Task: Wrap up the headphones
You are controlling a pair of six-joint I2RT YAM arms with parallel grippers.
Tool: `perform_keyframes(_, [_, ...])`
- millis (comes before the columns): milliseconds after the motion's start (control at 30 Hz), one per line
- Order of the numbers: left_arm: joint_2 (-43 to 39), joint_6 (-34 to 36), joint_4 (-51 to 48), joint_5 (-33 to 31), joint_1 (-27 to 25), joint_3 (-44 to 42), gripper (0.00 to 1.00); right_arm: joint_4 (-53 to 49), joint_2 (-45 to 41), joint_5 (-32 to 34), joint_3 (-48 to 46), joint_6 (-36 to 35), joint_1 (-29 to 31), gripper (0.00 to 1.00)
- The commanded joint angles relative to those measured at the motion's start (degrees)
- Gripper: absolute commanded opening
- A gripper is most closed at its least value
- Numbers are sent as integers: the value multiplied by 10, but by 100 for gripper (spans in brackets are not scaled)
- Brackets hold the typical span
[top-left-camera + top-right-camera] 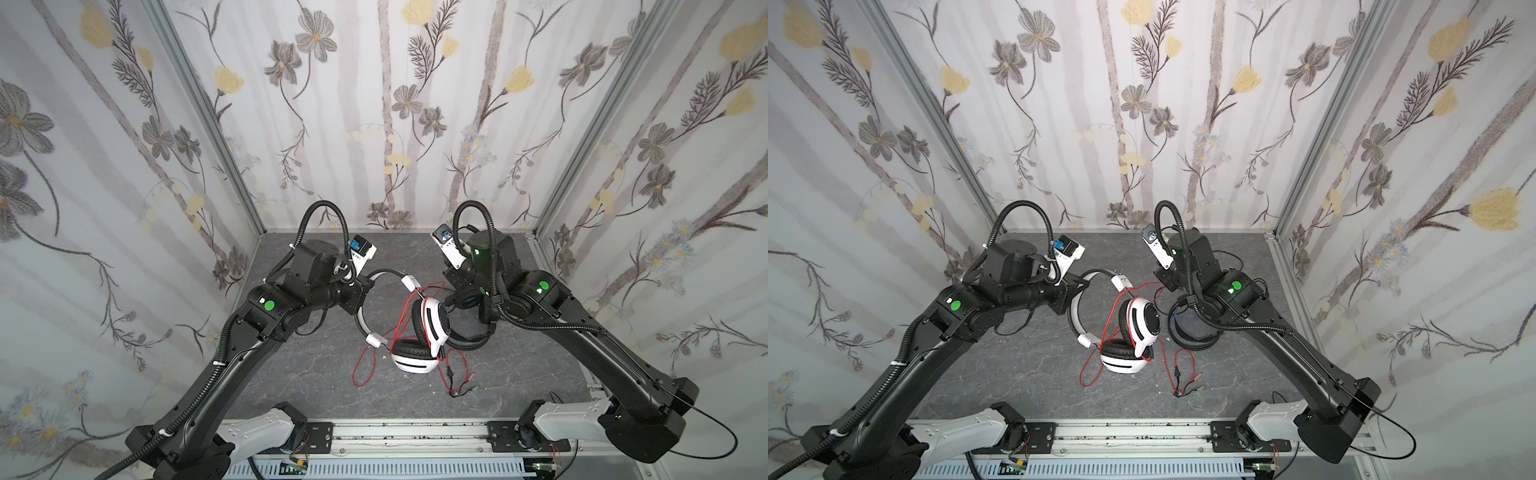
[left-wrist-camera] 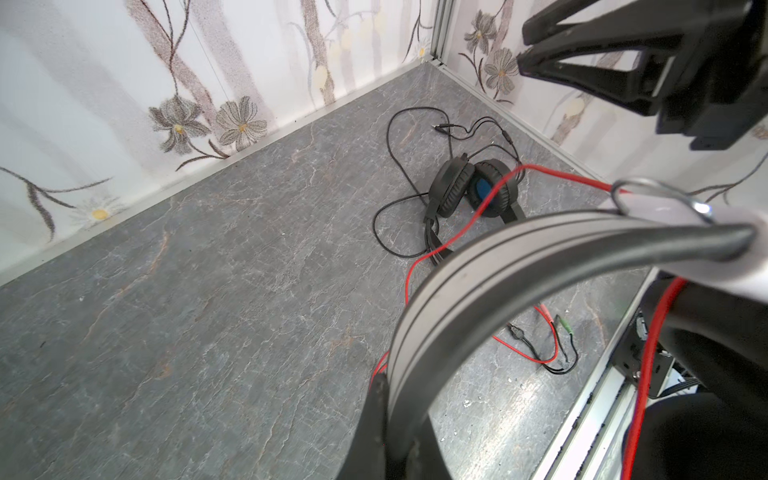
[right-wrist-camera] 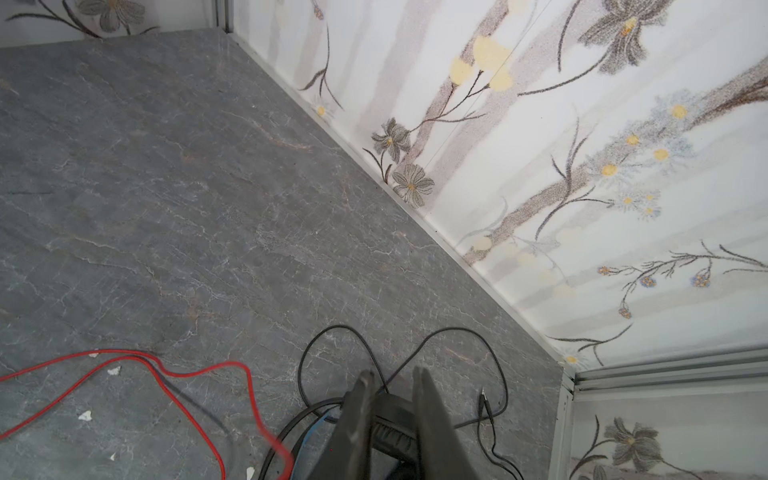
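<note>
The white headphones (image 1: 436, 320) (image 1: 1144, 324) hang with their black-padded ear cups above mid-table. My left gripper (image 2: 399, 411) (image 1: 358, 305) is shut on their white headband (image 2: 498, 257), holding it up. Their thin red cord (image 1: 361, 365) (image 2: 457, 232) (image 3: 187, 374) loops over the cups and trails to plugs (image 1: 461, 386) near the front. The black headphones (image 1: 467, 301) (image 2: 453, 187) with blue inside lie to the right. My right gripper (image 3: 392, 372) hangs high over them, jaws a little apart; the black ear pad (image 3: 392, 419) shows in the gap. In both top views its own wrist hides it.
The black cord (image 3: 457, 332) sprawls in loops toward the back right corner. Floral-papered walls (image 1: 374, 124) close the back and both sides. An aluminium rail (image 1: 395, 432) runs along the front edge. Small white flecks (image 3: 85, 415) dot the grey table (image 1: 291, 374).
</note>
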Motion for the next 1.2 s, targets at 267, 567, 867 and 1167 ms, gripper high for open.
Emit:
perform_keyframes(267, [-10,-79,71,51,0,63,0,167,-89,-232,-113,69,-76,44])
perform_keyframes(567, [14,-144,75,3,1,148,0,180,-225,-322,-236,134,-140,74])
perform_keyframes(867, [58,-220,78,-52,1,211,0,378,-269,-436,-376,301,-140,82])
perform_keyframes(1167, [68,-263,126,-70,-3,201,0,564,-175,-519,-438,358,-122,85])
